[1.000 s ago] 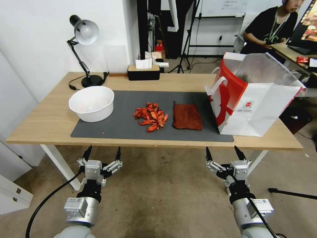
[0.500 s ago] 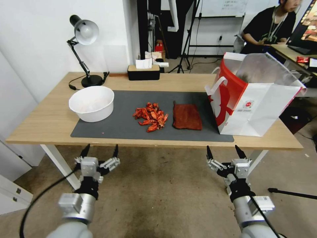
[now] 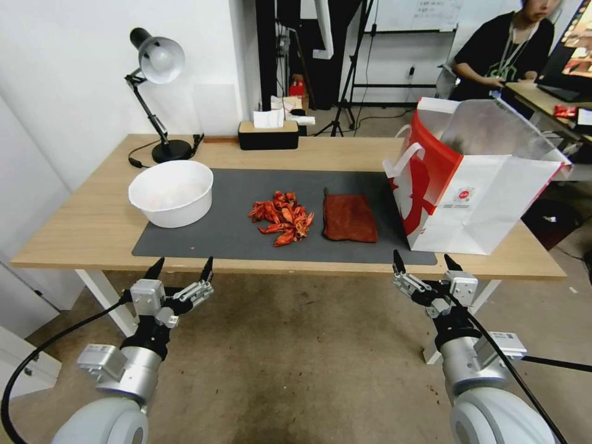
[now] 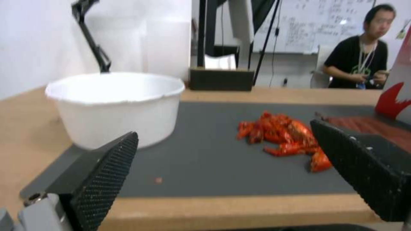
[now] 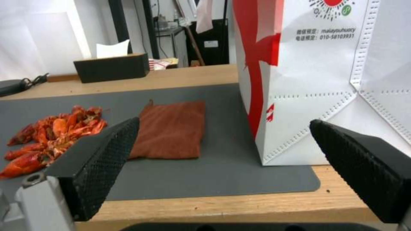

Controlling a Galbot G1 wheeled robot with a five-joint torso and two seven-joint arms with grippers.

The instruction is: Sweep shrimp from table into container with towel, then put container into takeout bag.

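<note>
A heap of red-orange shrimp [image 3: 282, 217] [image 4: 284, 138] [image 5: 51, 134] lies mid-mat on the table [image 3: 80, 228]. The rust-brown towel [image 3: 349, 217] [image 5: 171, 128] lies flat just right of the heap. At the mat's left end stands the white container [image 3: 171, 192] [image 4: 115, 107], upright. The takeout bag [image 3: 475, 179] [image 5: 317, 80] stands open at the right end of the table. My left gripper [image 3: 180, 269] hovers open at the table's front edge, below the container. My right gripper [image 3: 425, 261] is open at the front edge, below the bag's left corner. Neither holds anything.
A black desk lamp [image 3: 157, 92] stands at the back left and a black tissue box [image 3: 268, 134] at the back middle. The dark grey mat [image 3: 234, 237] covers the table's centre. A person sits at a desk behind the bag.
Both grippers have risen a little at the table's front edge. The left arm has swung a little to the left. The things on the table have not moved.
</note>
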